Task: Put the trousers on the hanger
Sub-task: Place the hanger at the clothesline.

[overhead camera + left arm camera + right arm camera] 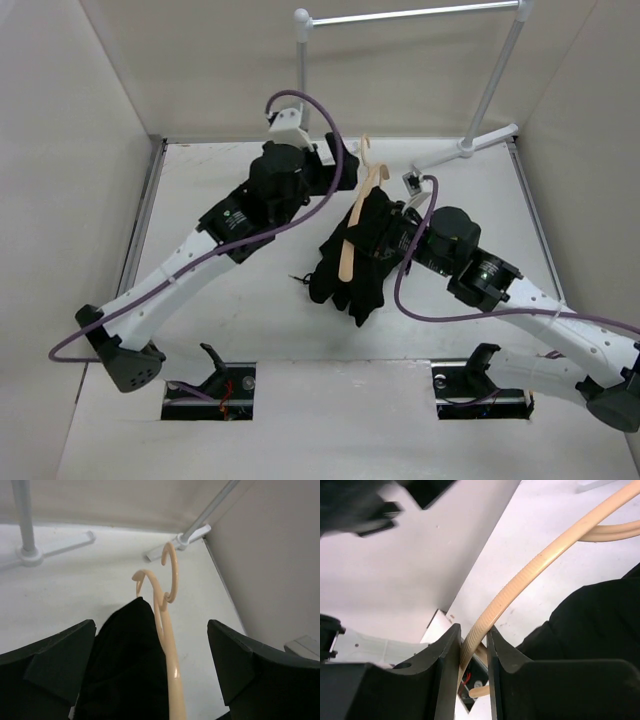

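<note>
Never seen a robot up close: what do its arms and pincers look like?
The left arm and right arm have white segments linked by chunky black round joints, with a purple cable looping along each. The fingers are dark, flat, angular slabs.

Legible text, overhead view: none.
Legible text, wrist views: none.
Mark on left arm (236, 213): too small to read.
Mark on right arm (492, 268): too small to read.

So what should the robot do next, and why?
Probably draw the left gripper back. Its jaws stand wide open either side of the hanger and black trousers, gripping neither, while the right gripper is shut on the hanger's arm.
</note>
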Action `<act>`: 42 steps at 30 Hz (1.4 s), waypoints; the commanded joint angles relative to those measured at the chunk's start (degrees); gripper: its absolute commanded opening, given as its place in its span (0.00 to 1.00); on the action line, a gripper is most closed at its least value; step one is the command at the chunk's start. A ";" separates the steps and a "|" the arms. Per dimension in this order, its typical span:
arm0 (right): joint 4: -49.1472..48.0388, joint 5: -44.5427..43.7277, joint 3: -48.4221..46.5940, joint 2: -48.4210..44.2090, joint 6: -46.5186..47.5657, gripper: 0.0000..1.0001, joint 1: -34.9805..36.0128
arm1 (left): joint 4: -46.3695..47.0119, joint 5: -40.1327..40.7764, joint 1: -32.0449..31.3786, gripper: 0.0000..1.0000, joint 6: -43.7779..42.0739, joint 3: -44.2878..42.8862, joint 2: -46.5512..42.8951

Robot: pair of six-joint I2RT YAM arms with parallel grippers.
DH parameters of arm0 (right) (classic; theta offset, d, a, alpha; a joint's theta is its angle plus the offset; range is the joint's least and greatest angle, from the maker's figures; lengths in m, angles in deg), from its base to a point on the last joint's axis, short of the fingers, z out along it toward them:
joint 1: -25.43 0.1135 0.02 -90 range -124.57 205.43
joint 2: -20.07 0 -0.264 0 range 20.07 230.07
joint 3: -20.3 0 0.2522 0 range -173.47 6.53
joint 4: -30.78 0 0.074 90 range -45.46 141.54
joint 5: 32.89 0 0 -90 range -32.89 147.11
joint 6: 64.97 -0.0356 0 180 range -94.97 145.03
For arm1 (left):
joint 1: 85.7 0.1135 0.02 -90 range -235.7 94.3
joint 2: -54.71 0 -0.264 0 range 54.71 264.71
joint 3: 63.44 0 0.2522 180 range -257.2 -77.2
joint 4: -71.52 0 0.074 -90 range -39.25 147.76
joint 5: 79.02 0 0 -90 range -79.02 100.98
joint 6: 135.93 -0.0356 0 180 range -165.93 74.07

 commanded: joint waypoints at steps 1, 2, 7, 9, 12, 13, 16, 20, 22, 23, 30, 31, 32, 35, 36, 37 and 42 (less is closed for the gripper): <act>-5.29 1.23 -1.66 -2.78 1.56 0.06 -2.90 | 3.88 -0.38 1.65 1.00 1.89 1.30 -5.35; -5.29 1.75 -2.45 -2.87 1.83 0.06 -4.04 | 3.80 -0.38 2.09 1.00 1.89 1.65 -6.23; -5.29 5.53 -10.52 0.20 5.34 0.06 -10.29 | 3.01 0.41 6.48 1.00 2.24 5.42 -12.11; -5.55 6.15 -14.22 2.22 7.10 0.05 -12.05 | 1.78 1.28 9.38 1.00 3.11 7.79 -14.49; -5.82 8.34 -21.68 6.96 10.43 0.05 -16.52 | -0.42 0.59 13.34 1.00 5.14 11.57 -16.78; -5.99 9.31 -24.14 8.63 11.05 0.05 -18.19 | -0.95 -0.37 14.48 1.00 5.66 13.41 -17.48; -6.52 12.12 -30.91 13.99 12.29 0.05 -22.76 | -2.00 -4.32 17.91 1.00 8.12 19.30 -19.15; -7.05 15.90 -40.05 21.98 12.46 0.05 -28.21 | -1.39 -10.13 21.51 1.00 11.37 27.56 -21.44; -6.87 17.39 -44.71 26.29 12.47 0.05 -30.67 | -2.00 -11.45 22.75 1.00 12.69 30.12 -21.97; -6.70 18.19 -46.99 28.66 12.47 0.05 -31.73 | -2.01 -12.07 23.19 1.00 12.87 31.78 -22.32; -3.36 21.18 -60.80 39.57 13.08 0.04 -37.62 | -2.36 -11.90 23.01 1.00 13.14 40.75 -25.31; -2.83 21.62 -62.21 40.63 13.08 0.04 -38.33 | -2.44 -11.81 22.93 1.00 13.14 41.37 -25.40; -2.39 22.06 -63.35 41.42 13.08 0.04 -39.03 | -2.44 -11.72 22.84 1.00 13.23 41.99 -25.40; -2.13 23.73 -65.73 43.79 12.47 0.03 -40.79 | -2.44 -11.63 22.84 1.00 13.31 43.13 -24.87; -1.95 23.99 -65.91 44.41 12.12 0.03 -41.23 | -2.36 -11.55 22.75 1.00 13.40 43.40 -24.52; -1.86 24.26 -65.91 44.76 11.85 0.03 -41.58 | -2.27 -11.54 22.75 1.00 13.58 43.57 -24.17; -2.47 24.26 -60.49 44.07 11.32 0.04 -42.02 | -1.74 -11.54 22.49 1.00 14.19 43.84 -23.02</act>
